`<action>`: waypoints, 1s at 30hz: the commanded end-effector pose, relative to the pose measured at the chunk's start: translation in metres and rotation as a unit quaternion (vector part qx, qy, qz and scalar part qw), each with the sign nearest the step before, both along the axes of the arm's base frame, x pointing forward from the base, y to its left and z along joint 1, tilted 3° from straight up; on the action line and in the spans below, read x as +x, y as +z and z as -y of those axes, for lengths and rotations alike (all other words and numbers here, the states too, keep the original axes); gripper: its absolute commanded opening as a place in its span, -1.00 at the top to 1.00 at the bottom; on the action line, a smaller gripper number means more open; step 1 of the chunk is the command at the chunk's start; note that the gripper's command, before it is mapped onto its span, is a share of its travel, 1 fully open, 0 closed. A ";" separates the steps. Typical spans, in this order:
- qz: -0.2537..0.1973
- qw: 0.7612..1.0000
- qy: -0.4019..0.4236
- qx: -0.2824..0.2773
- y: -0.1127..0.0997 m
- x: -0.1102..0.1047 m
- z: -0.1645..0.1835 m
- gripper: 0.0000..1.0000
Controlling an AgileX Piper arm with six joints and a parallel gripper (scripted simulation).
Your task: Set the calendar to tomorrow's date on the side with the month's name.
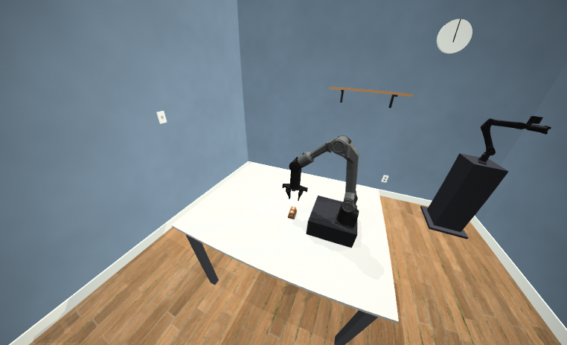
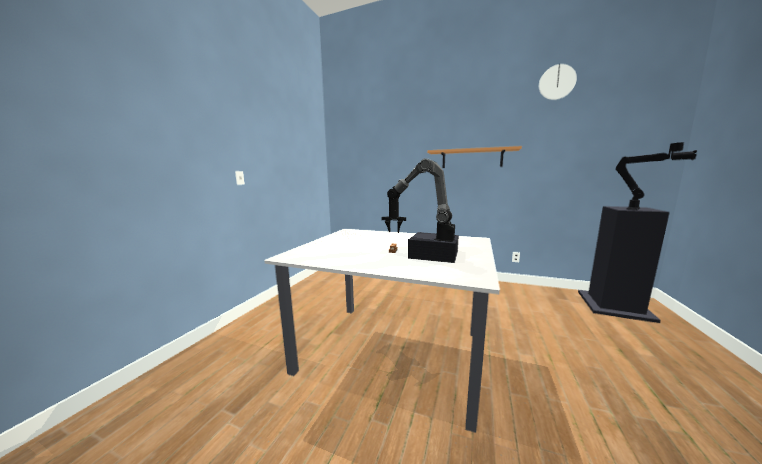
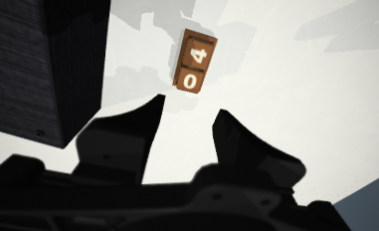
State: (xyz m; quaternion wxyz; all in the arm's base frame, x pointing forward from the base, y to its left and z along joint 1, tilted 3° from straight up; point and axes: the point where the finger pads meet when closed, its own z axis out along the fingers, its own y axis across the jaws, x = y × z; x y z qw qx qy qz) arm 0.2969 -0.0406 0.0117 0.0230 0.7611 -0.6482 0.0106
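The small brown wooden calendar (image 1: pixel 292 217) (image 2: pixel 393 251) (image 3: pixel 195 61) rests on the white table (image 1: pixel 242 222) (image 2: pixel 349 253) next to the arm's black base. In the wrist view its tray holds two cubes side by side, one with a white 4 (image 3: pixel 199 54) on top and one with a white 0 (image 3: pixel 189 81). The side with the month's name does not show. My gripper (image 1: pixel 294 195) (image 2: pixel 393 227) (image 3: pixel 190 112) hangs above the calendar with its fingers apart and nothing between them.
The arm's black base box (image 1: pixel 332 221) (image 2: pixel 433 246) (image 3: pixel 39 65) stands close beside the calendar. A second arm on a black pedestal (image 1: pixel 466 192) (image 2: pixel 629 259) stands on the floor to the right, away from the table.
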 end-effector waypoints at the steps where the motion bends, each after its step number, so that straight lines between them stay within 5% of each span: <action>1: 0.001 1.000 0.001 0.001 0.000 0.001 -0.001 -1.00; 23: 0.003 1.000 0.001 0.000 0.003 0.001 -0.001 -1.00; 30: 0.003 1.000 0.001 0.001 0.024 0.002 -0.002 -1.00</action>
